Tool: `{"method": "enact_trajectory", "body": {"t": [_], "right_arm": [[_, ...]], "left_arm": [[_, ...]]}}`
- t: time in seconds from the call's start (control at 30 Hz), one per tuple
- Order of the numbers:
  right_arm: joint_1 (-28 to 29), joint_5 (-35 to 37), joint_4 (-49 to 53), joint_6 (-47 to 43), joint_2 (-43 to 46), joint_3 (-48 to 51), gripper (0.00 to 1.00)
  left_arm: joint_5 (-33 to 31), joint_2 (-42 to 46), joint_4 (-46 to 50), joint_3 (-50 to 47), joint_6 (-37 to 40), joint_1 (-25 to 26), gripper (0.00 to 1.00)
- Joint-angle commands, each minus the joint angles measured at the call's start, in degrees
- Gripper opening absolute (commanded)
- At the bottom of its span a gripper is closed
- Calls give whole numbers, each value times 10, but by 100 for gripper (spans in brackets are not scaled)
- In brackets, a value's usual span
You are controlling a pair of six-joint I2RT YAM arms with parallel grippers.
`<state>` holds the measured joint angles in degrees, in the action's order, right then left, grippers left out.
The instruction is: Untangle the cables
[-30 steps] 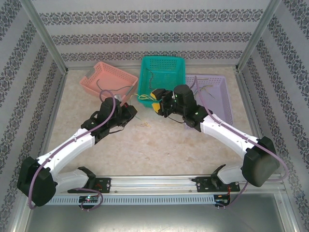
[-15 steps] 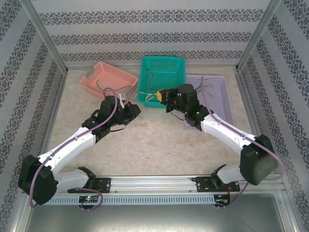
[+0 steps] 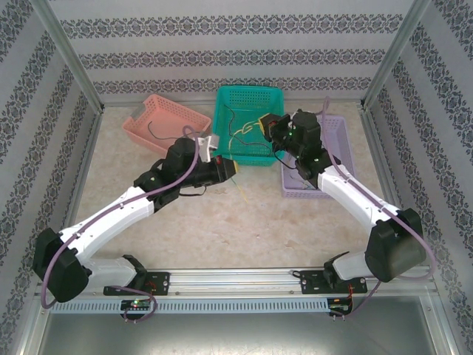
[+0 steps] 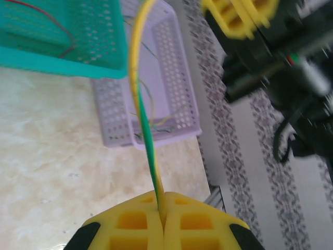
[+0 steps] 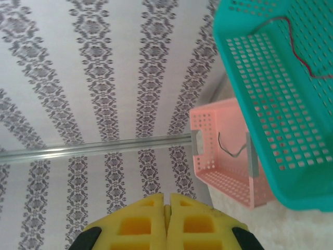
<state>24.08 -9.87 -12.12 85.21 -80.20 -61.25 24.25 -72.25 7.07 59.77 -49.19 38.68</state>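
Yellow-green cable (image 4: pixel 138 99) now stretches over teal basket (image 4: pixel 78 52).

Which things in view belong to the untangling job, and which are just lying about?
Part of the job:
- yellow-green cable, pinched in the left end effector
- red cable
- dark cable
- right end effector, shut

Just lying about:
- teal basket
- pink basket
- purple basket

This is a robot test booth in a lab, not a home. Behind the teal basket (image 3: pixel 255 100), flat wallpaper panels (image 3: pixel 222 44) hang between bare metal posts (image 3: pixel 66 52). In front of it, a marble-look tabletop (image 3: pixel 236 229) ends at a metal rail (image 3: pixel 236 278) carrying two robot arms (image 3: pixel 111 220).
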Motion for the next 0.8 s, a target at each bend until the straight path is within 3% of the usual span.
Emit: {"method": "enact_trajectory", "body": {"t": [0.0, 0.17, 0.33, 0.47, 0.57, 0.6, 0.67, 0.77], "right_arm": [[-9, 22, -28, -85, -4, -20, 0], [-44, 29, -84, -93, -22, -28, 0], [-74, -12, -137, -91, -56, -55, 0], [-92, -72, -166, -129, -63, -66, 0], [-107, -108, -177, -160, -49, -57, 0], [-113, -121, -175, -171, -43, -56, 0], [-125, -146, -170, -189, -32, -54, 0], [-140, -181, -161, -213, -16, -50, 0]], "left_arm": [[24, -24, 67, 52, 92, 38, 0], [23, -62, 130, 104, 153, 82, 0], [26, -100, 165, 143, 188, 114, 0], [-43, -101, 171, 157, 172, 112, 2], [-75, -85, 164, 171, 132, 96, 50], [-85, -77, 162, 175, 117, 91, 60], [-104, -57, 154, 182, 89, 83, 68], [-131, -22, 136, 187, 35, 66, 69]]}}
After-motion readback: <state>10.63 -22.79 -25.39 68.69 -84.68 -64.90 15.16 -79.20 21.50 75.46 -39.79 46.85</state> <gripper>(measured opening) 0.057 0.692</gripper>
